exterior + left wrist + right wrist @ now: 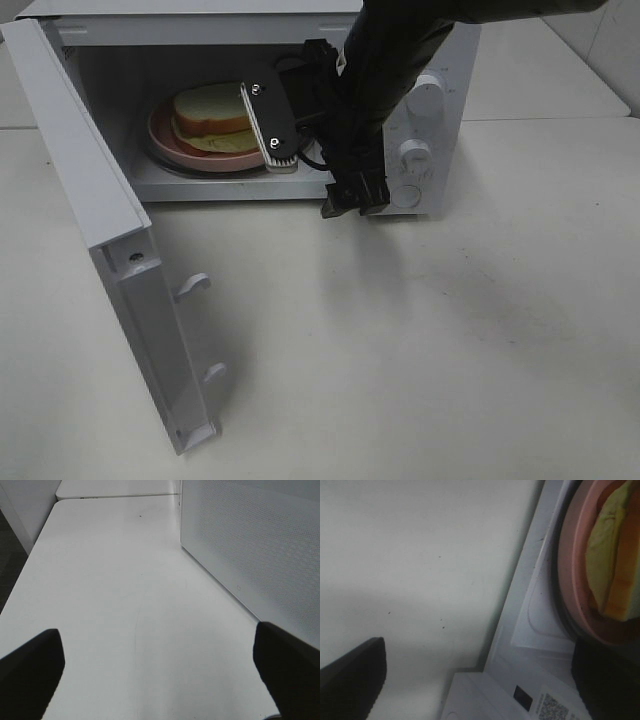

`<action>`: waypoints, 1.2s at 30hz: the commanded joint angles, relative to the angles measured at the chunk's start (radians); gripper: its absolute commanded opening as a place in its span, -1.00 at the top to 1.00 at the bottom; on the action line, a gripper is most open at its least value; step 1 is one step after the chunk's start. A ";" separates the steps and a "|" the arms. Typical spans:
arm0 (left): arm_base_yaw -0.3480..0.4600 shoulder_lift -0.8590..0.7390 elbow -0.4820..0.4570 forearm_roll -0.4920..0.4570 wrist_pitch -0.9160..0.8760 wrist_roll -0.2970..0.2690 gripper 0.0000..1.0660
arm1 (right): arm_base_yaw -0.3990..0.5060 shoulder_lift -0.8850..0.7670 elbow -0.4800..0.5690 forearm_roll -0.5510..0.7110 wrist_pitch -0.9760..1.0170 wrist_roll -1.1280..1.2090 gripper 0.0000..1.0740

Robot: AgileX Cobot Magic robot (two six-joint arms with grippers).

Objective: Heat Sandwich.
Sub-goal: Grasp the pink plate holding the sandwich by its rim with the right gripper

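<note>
On my high camera the right arm (385, 70) comes in from the top right corner. It slants down and left across the front of the microwave (458, 75), passing beside its two knobs (413, 155). The wrist is rolled on its side at the mouth of the cavity. One white finger (268, 122) stands on edge just in front of the sandwich (212, 112); I cannot tell whether they touch.

The right gripper (480, 680) is spread wide. In its wrist view the two dark fingertips sit at the bottom corners with nothing gripped between them, and the pink plate (570, 580) fills the upper right. The sandwich lies on that plate inside the cavity, upper left of centre in the high view. The door (110, 230) hangs swung out along the left edge.

The left gripper (160, 675) is outside the high view. Its own camera shows its fingers wide apart, holding nothing, low over the table (125, 580) beside the oven's perforated side wall (250, 545).
</note>
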 commanded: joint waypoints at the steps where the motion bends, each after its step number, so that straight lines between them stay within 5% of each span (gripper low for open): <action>1: 0.006 -0.020 0.003 -0.004 -0.009 -0.006 -0.82 | 0.004 0.059 -0.069 -0.002 -0.020 0.009 -0.76; 36: 0.006 -0.020 0.003 -0.004 -0.009 -0.006 -0.82 | 0.015 0.464 -0.570 -0.023 0.030 0.103 -0.67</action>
